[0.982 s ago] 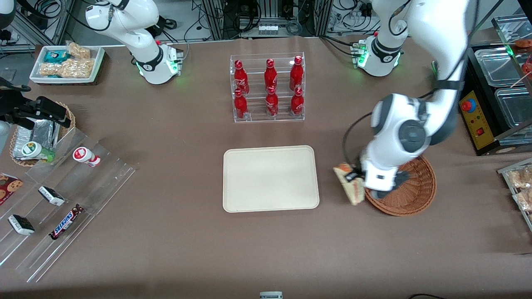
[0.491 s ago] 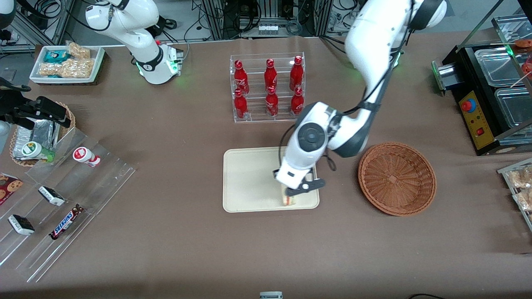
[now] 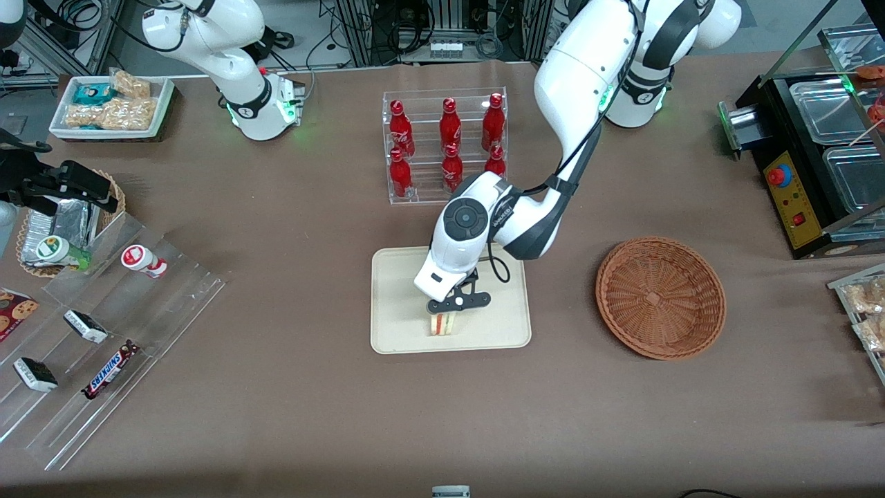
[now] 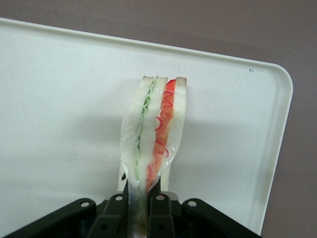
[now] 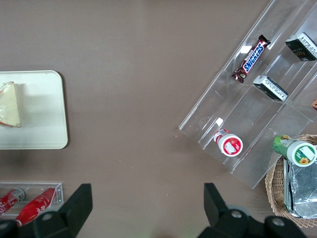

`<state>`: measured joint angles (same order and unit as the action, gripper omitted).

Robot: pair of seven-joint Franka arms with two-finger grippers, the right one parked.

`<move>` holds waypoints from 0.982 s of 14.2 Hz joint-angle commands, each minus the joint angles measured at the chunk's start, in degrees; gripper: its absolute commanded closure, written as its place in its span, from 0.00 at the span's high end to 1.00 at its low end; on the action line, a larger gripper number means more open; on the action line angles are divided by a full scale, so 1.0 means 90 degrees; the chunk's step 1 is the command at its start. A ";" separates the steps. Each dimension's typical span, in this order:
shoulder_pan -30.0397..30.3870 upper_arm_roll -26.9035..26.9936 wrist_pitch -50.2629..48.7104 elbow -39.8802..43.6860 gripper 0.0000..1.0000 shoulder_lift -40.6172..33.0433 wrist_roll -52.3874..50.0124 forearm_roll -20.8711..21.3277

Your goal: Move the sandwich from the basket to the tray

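The sandwich (image 3: 442,324) is a plastic-wrapped white wedge with a green and a red filling stripe (image 4: 156,129). It stands on edge over the cream tray (image 3: 401,290), close to the tray's rim nearest the front camera. My left gripper (image 3: 453,309) is right above it, shut on the wedge's upper end, with one black finger (image 4: 115,210) on each side. I cannot tell whether the sandwich touches the tray (image 4: 59,99). The parked arm's wrist view shows the wedge (image 5: 10,106) over the tray (image 5: 42,109). The woven basket (image 3: 660,297) sits beside the tray toward the working arm's end, with nothing in it.
A clear rack of red bottles (image 3: 446,149) stands farther from the front camera than the tray, near my arm's elbow. A stepped acrylic shelf (image 3: 104,332), a foil-lined basket (image 3: 62,228) and a white snack tray (image 3: 110,104) lie toward the parked arm's end.
My gripper carried the sandwich from beside the basket's rim across to the tray, then shifted farther along the tray's near rim toward the parked arm's end.
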<state>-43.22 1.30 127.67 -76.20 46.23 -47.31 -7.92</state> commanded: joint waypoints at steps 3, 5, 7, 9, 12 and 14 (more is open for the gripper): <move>-0.0100 0.0090 -0.0641 -0.0126 0.21 -0.0136 0.0042 -0.0087; -0.0091 0.0090 -0.0602 -0.0254 0.98 -0.0156 -0.0036 -0.0097; -0.0013 0.0100 -0.0621 -0.0234 1.00 -0.0476 -0.0172 -0.0097; 0.0104 0.0110 -0.0689 -0.0244 1.00 -0.0993 -0.0163 -0.0048; 0.0250 0.0188 -0.1302 -0.0264 1.00 -0.1590 -0.0095 0.0059; 0.0455 0.0305 -0.1859 -0.0341 1.00 -0.1951 -0.0056 0.0264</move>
<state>-40.96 3.50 114.17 -76.35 32.56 -48.18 -7.00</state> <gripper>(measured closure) 0.000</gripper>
